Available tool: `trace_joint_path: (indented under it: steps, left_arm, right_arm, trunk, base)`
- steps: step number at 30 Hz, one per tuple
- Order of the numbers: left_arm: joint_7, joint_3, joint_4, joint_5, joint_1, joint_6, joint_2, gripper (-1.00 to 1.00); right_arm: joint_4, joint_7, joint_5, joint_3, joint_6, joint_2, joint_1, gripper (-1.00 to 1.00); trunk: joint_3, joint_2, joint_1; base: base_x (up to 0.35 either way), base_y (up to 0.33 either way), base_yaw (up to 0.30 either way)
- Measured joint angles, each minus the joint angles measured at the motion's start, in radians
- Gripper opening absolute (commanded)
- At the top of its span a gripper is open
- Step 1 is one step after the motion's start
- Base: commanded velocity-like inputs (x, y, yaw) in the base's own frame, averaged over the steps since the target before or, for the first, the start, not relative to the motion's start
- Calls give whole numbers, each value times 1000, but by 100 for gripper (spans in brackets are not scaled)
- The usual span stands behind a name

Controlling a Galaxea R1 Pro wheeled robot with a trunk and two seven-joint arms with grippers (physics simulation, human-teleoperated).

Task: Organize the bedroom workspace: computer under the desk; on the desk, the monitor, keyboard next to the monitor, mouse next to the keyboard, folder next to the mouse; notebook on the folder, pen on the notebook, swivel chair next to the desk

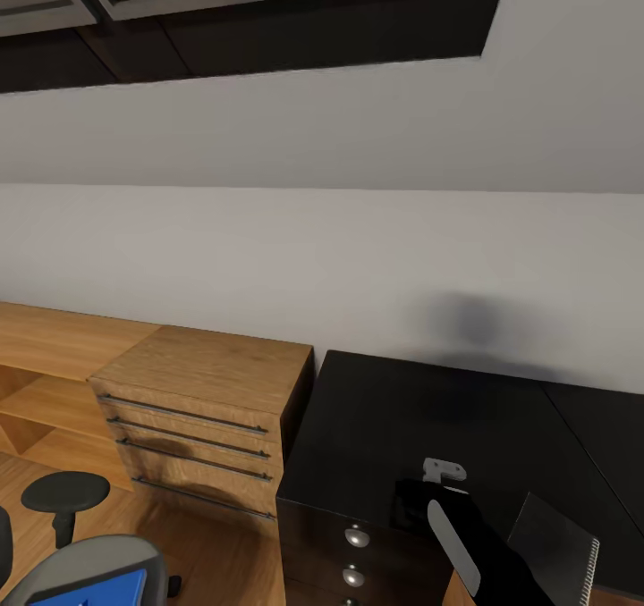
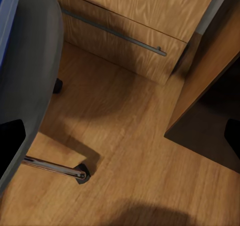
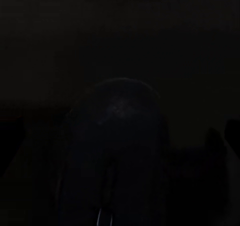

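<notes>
— So, what takes up the most room?
— The white wall. Below it in the head view the black desk sits at the right, with 3 round knobs down its front.
— And next to it?
— A wooden chest, a narrow gap from the desk's left side, with 4 bar handles. A wooden floor runs under both.
— Where is the chair?
— The chair is at the lower left, in front of the chest and apart from the desk. Its round black armrest stands beside the seat.
— The folder?
— The blue folder lies on the chair, not on the desk.
— Anything near the right arm?
— A dark grey notebook with a white toothed edge, tilted, just beside the arm over the desk's front. Whether anything holds it, I cannot tell.
— The grippers?
— The left gripper hangs spread wide over bare floor, between the chair and the desk's side panel, with nothing between its fingers. The right gripper is in near darkness; spread or pressed together, I cannot tell.
— What lies before it?
— A dim rounded shape, too dark to name.
</notes>
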Motion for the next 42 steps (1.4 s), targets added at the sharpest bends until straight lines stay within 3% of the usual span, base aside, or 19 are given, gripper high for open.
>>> trace_joint_path:
  steps: [3, 10, 27, 28, 42]
  left_arm:
    - [0, 0, 0, 0, 0, 0, 0, 100]
    - [0, 1, 0, 0, 0, 0, 1, 100]
    - [0, 2, -1, 0, 0, -1, 1, 100]
    - [0, 2, -1, 0, 0, -1, 1, 100]
    - [0, 2, -2, 0, 0, -1, 2, 100]
  right_arm:
    - [0, 0, 0, 0, 0, 0, 0, 100]
    - [-11, -2, 17, 0, 3, 0, 0, 100]
    - [-11, -2, 16, 0, 3, 0, 0, 100]
    - [-11, -2, 16, 0, 3, 0, 0, -100]
    - [-13, 1, 13, 1, 3, 0, -1, -100]
  trunk:
    - [0, 0, 0]
    - [-22, -49, 27]
    - [-22, -49, 27]
    - [-22, -49, 27]
    - [-22, -49, 27]
  base:
    - [0, 0, 0]
    - [0, 0, 0]
    - [0, 0, 0]
    - [0, 0, 0]
    - [0, 0, 0]
